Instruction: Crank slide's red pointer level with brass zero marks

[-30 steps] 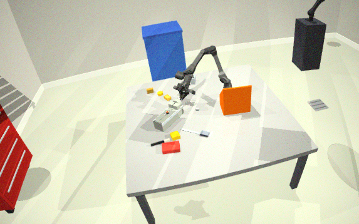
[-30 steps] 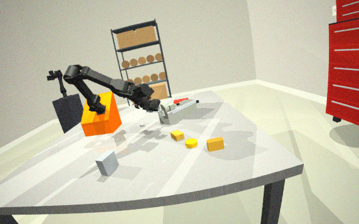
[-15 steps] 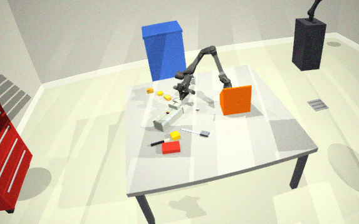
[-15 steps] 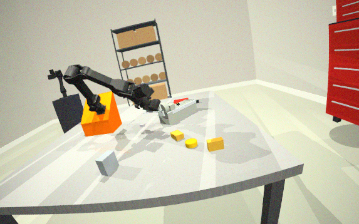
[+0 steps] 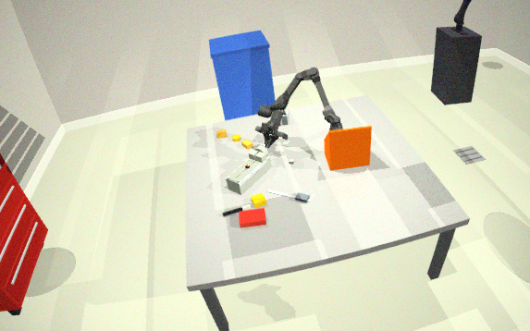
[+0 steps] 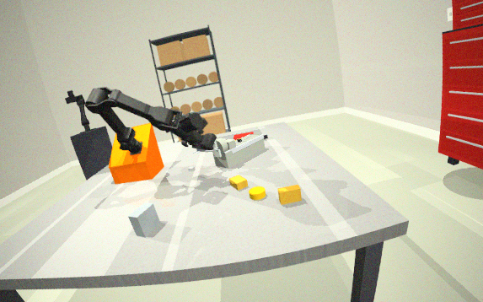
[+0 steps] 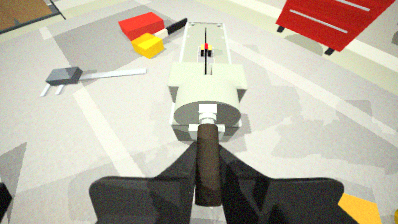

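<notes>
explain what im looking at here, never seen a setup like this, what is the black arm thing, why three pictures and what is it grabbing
The black thing is a robot arm bolted to a grey table, ending in a two-finger gripper. The three pictures show one moment from three cameras: one high above the room, one at table height from the side, and one mounted on the arm's wrist, looking past the fingers.

The gripper is shut on a dark crank handle. That handle turns a round hub on a pale grey machine, a long box with a slot along its top. In the slot sits a small red pointer that the crank slides along.

Other things on the table: an orange box, three small yellow pieces, a red block, a yellow cube, a grey cube and a couple of hand tools.
</notes>
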{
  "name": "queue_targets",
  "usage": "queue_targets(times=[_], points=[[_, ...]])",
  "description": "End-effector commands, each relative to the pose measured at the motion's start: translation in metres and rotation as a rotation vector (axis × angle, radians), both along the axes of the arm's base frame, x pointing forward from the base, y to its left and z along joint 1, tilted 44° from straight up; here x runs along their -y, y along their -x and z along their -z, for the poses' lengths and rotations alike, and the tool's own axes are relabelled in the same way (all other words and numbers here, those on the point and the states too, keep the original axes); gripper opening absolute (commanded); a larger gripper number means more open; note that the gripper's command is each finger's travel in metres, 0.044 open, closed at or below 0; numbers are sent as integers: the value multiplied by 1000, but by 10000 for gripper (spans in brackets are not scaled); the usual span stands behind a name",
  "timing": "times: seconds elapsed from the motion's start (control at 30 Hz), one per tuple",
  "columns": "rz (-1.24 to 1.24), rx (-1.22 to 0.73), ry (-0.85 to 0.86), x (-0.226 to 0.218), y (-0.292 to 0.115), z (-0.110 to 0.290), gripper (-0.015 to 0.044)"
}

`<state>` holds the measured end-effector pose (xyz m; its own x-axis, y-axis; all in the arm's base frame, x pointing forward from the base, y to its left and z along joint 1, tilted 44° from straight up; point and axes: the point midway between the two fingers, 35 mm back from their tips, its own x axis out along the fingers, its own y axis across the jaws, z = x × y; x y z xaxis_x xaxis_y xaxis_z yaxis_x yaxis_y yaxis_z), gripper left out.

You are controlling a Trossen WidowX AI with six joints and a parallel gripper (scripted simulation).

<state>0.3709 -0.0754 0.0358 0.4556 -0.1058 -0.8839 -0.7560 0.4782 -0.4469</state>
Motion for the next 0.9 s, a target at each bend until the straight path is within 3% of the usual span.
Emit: queue_targets(times=[0.0,0.87], points=[[1,21,9,4,-7,-5,0],[1,21,10,8,-10,-5,0]])
